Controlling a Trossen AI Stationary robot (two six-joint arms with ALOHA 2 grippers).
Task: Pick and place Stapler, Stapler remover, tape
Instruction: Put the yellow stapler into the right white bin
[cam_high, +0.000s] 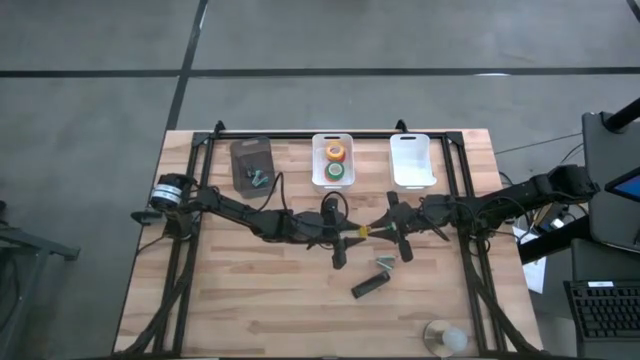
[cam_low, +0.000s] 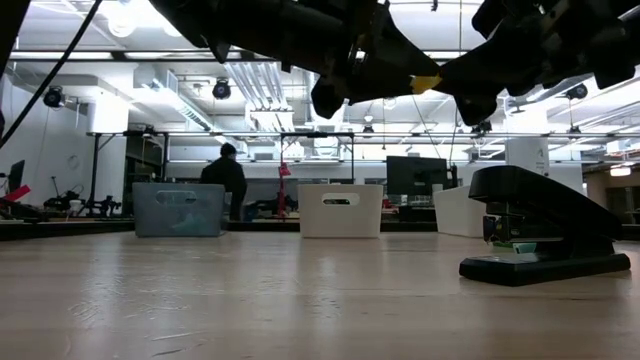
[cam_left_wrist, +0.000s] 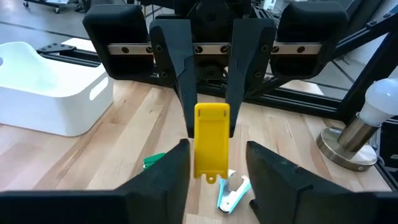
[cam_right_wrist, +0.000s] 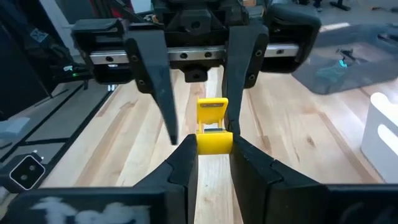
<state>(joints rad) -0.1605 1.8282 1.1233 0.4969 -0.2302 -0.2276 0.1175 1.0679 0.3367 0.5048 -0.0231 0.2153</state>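
Found yellow mini stapler (cam_right_wrist: 214, 127) in mid-air above counter (cam_high: 250, 290), pinched in closed jaws of right gripper (cam_right_wrist: 213, 149). Noted left gripper (cam_left_wrist: 217, 152) jaws spread wide either side, not touching. Saw tape rolls (cam_high: 334, 160) already in white bin (cam_high: 318, 172). Left stapler (cam_high: 368, 288) loose below grippers, unbinned. Judged task partway.

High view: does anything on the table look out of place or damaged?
Nothing looks spilled or damaged. Only oddity: a light bulb on a metal base stands at the table's edge, near the loose stapler. Mid-table, the right gripper pinches a yellow piece between the open fingers of the left gripper.
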